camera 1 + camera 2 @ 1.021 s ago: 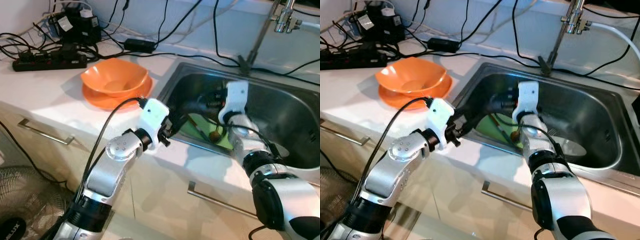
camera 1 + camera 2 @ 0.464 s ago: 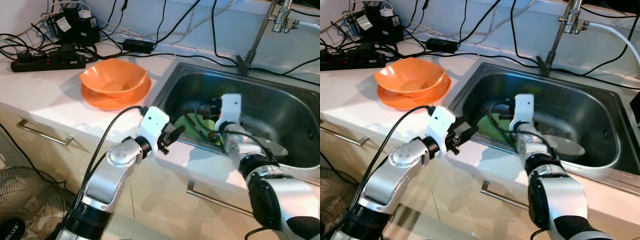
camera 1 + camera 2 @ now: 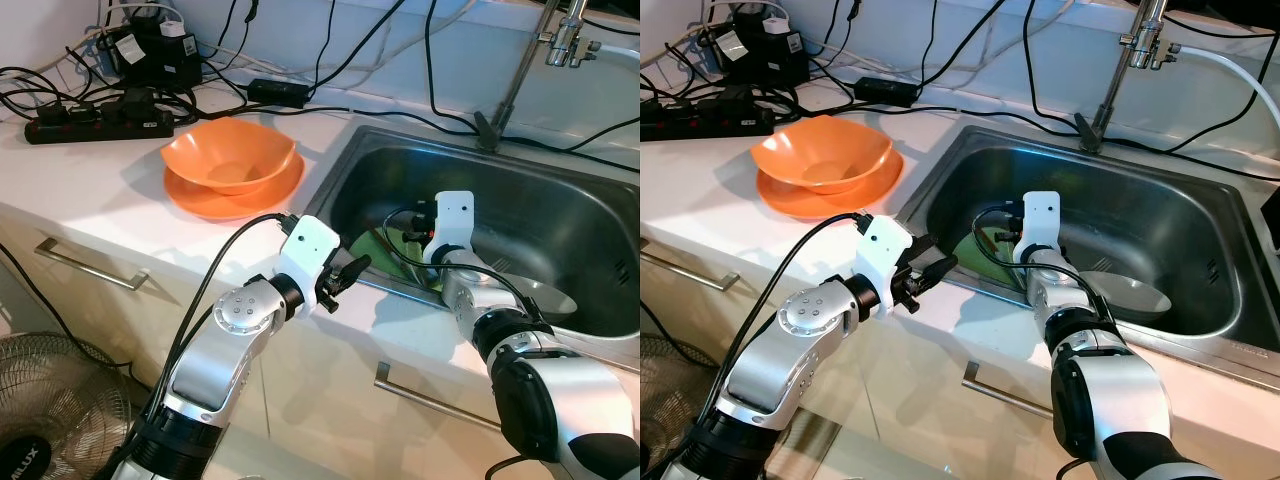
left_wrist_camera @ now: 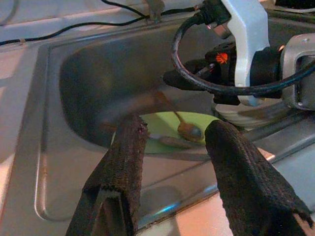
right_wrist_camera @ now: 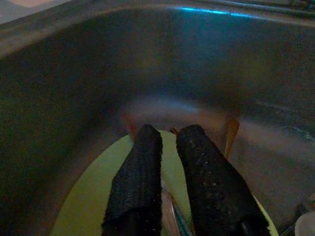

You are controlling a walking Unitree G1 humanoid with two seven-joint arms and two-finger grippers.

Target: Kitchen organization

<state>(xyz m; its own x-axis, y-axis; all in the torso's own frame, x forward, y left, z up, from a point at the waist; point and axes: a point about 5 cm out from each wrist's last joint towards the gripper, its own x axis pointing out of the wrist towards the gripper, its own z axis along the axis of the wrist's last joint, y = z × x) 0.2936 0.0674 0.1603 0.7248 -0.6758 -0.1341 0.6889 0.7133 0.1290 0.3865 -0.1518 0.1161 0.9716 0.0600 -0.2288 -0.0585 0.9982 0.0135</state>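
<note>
A green plate (image 4: pixel 197 120) lies on the sink floor near the front wall, with a brown spoon (image 4: pixel 189 130) resting on it. My right gripper (image 5: pixel 170 132) reaches down into the sink just above this plate, its fingers pressed close together. Whether they pinch the spoon's handle is unclear. My left gripper (image 3: pixel 350 268) hovers over the sink's front rim (image 3: pixel 400 292), open and holding nothing, pointing at the plate. An orange bowl (image 3: pixel 230 160) sits on an orange plate (image 3: pixel 215 202) on the counter to the left.
A whitish dish lies in the sink (image 3: pixel 580 215) to the right of the green plate. The faucet (image 3: pixel 565 30) stands behind. A power strip (image 3: pixel 95 125) and cables crowd the counter's back left. A fan (image 3: pixel 40 420) stands on the floor.
My left gripper has sunk slightly over the sink's front rim. My right gripper has sunk lower and shifted slightly left over the green plate.
</note>
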